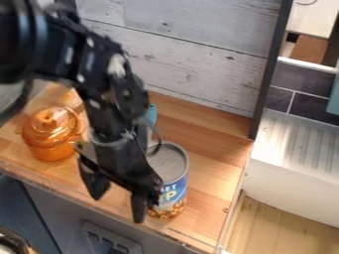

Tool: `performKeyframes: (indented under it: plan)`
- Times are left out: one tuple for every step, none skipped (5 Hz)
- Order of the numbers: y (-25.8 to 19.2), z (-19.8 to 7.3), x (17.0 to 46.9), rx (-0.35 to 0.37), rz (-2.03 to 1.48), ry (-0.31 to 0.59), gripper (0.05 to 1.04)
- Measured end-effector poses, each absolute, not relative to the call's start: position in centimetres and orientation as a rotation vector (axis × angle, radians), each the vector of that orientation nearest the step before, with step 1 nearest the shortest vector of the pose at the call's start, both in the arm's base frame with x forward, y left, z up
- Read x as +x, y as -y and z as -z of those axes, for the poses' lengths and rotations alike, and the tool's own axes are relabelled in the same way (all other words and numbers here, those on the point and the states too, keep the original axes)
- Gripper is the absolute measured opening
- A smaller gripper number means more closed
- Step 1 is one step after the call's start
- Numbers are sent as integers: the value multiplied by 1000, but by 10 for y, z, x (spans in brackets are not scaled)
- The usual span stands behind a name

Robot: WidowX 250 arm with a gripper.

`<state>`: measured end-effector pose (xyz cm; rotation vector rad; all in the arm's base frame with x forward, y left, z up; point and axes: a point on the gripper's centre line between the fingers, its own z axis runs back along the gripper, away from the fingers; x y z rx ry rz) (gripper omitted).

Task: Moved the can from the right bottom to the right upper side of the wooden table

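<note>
So the can (173,191) is standing upright near the front edge of the wooden table (215,154), over toward the right. The gripper (119,199) is hanging just beside it on the camera's left – its fingers are sitting apart and I'm seeing nothing clamped between them. Looks to me like we're dealing with the lining-up step, pre-grasp. The next move is probably calling for getting one finger on each side of the can, closing, then carrying it to the back right by the whitewashed boards (198,62) – the orange pot (51,131) is sitting safely left of that route.
</note>
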<state>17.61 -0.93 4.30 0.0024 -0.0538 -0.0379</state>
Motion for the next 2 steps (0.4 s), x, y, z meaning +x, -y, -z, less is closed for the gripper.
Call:
performKeyframes:
  plan:
    - [15, -29, 177, -5, 6, 57, 1000]
    - [17, -16, 184, -25, -10, 64, 1000]
